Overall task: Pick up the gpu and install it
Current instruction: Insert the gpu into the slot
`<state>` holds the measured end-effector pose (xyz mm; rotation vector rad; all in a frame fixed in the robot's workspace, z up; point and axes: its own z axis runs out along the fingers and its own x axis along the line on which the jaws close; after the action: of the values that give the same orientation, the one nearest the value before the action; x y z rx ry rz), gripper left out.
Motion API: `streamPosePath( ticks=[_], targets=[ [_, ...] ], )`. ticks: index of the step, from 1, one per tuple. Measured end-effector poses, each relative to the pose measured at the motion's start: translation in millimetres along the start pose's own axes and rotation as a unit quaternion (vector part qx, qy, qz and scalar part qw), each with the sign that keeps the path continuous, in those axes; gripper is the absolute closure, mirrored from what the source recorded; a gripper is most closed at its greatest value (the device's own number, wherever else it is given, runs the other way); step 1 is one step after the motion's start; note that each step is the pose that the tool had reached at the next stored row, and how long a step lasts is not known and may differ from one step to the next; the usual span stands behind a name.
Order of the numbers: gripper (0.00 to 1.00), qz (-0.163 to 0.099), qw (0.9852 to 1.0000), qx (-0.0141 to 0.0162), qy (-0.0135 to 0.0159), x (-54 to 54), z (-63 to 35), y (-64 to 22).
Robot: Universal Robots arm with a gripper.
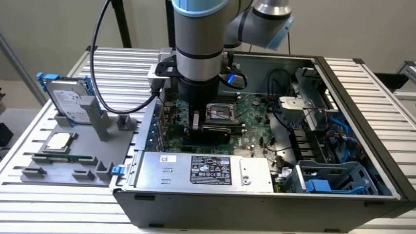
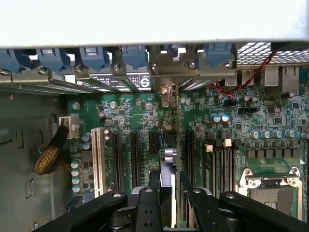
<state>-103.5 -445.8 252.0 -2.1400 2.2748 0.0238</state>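
A gpu (image 2: 167,159) is seen edge-on, clamped between the closed fingers of the gripper (image 2: 166,203) and held upright over the expansion slots of a motherboard (image 2: 140,121) in the wrist view. In the exterior view, the arm (image 1: 198,44) is lowered into the open case (image 1: 338,78), with the gripper (image 1: 195,122) at about 9 o'clock from the CPU socket (image 1: 221,113).

The card's metal bracket (image 2: 166,92) is shown near the rear slot openings, beneath a row of blue latches (image 2: 135,55). Whether the card edge is seated in a slot cannot be told. A risk of misalignment is judged to remain: if the card is tilted or shifted sideways against the slot, the connector could be jammed or the board flexed under pressure. The bracket could also be caught on the case's rear wall. A red wire (image 2: 241,79) and a braided cable (image 2: 50,154) are lying nearby, but both are kept apart from the card's path.

The case is laid on its side on a ribbed metal table (image 1: 52,209). At 9 o'clock from the case, a grey tray (image 1: 123,146) is set, on which a hard drive (image 1: 68,102), a chip (image 1: 58,141) and a memory stick (image 1: 62,159) are held. A power supply (image 1: 208,170) is mounted at the case's near edge. Plain light walls are seen behind.
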Motion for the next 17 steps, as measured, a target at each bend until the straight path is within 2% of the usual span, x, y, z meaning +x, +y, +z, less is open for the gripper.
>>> streamPosePath(
  ticks=[17],
  targets=[
    [1.0, 0.0, 1.0, -0.0002, 0.0001, -1.8, -0.2, 0.1]
  ],
)
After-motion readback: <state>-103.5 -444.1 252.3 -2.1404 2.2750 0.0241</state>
